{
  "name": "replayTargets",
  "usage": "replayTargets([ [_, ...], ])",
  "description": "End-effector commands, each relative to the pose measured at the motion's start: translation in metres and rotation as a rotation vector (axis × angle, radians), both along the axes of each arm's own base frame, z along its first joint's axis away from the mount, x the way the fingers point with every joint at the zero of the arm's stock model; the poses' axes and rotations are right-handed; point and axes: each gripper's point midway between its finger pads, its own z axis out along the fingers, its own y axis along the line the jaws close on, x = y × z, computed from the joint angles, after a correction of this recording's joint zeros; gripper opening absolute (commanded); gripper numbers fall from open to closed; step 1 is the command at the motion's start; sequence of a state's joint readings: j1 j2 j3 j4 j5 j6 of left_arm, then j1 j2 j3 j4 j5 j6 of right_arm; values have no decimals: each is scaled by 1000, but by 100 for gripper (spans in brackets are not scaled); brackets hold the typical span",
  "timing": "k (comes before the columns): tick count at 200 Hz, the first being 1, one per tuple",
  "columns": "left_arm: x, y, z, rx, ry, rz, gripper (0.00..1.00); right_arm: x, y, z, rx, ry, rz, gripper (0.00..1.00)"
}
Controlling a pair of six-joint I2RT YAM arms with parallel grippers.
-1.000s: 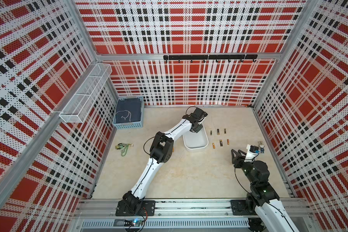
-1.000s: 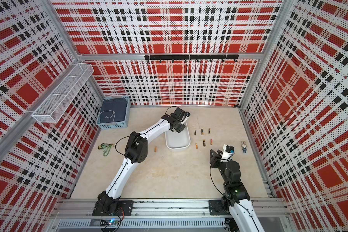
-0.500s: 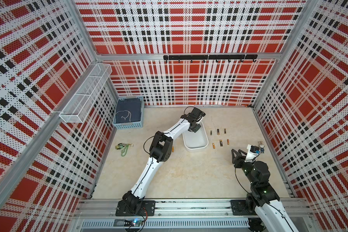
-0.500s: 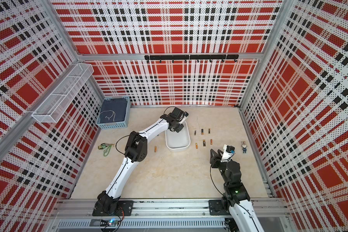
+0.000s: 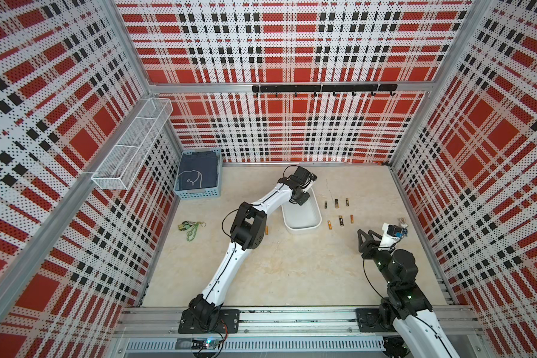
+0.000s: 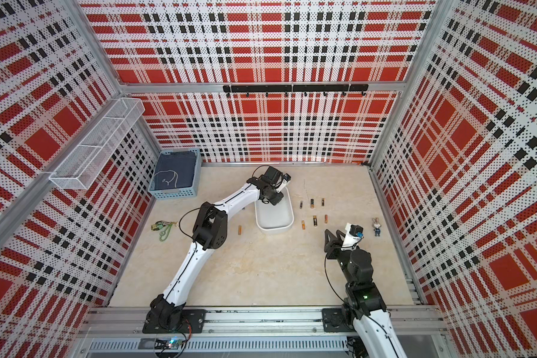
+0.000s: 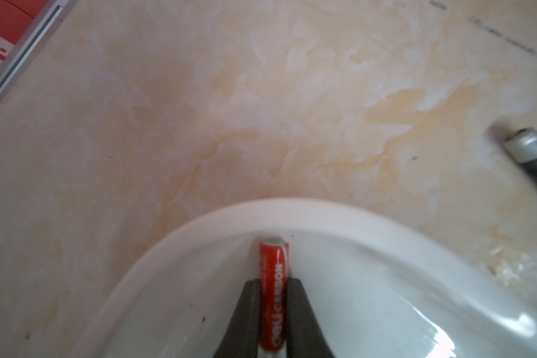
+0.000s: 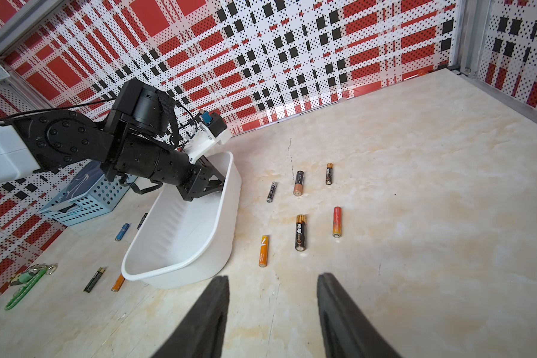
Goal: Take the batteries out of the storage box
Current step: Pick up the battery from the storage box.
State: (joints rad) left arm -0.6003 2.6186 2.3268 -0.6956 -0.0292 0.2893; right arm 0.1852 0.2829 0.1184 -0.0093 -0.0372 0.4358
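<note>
L gripper point(image 7: 273, 282) is pinched on red battery point(image 7: 273, 266), cell's long axis in line w/ the fingers and pointing at the rim, inside upper end of box point(image 5: 302, 228) at mid-frame in a top view; R gripper point(image 5: 364, 232) jaws apart, empty, lower right, well apart.

Red, black and white plaid perforated walls point(image 5: 292, 46) enclose a beige marbled floor point(image 5: 292, 272), with a white wire-mesh shelf point(image 5: 131, 145) on the left wall, a black hook rail point(image 5: 323, 88) across the far wall and an aluminium rail point(image 5: 292, 319) along the near edge.
</note>
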Motion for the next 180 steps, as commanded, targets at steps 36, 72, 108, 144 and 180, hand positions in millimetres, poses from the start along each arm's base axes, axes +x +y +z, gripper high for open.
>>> replayTargets([
  [36,-21,19,-38,35,147,55,0,0,-1,2,-1,-8,-6,54],
  [72,-12,5,10,-72,80,130,0,1,0,3,-2,-6,-3,54],
  [108,-13,-6,65,-188,37,183,0,5,-2,16,-14,0,-19,54],
  [144,-20,-3,110,-281,7,240,0,17,-8,44,-47,16,-63,54],
  [180,-40,14,143,-339,6,307,0,31,-3,66,-44,-6,-53,54],
])
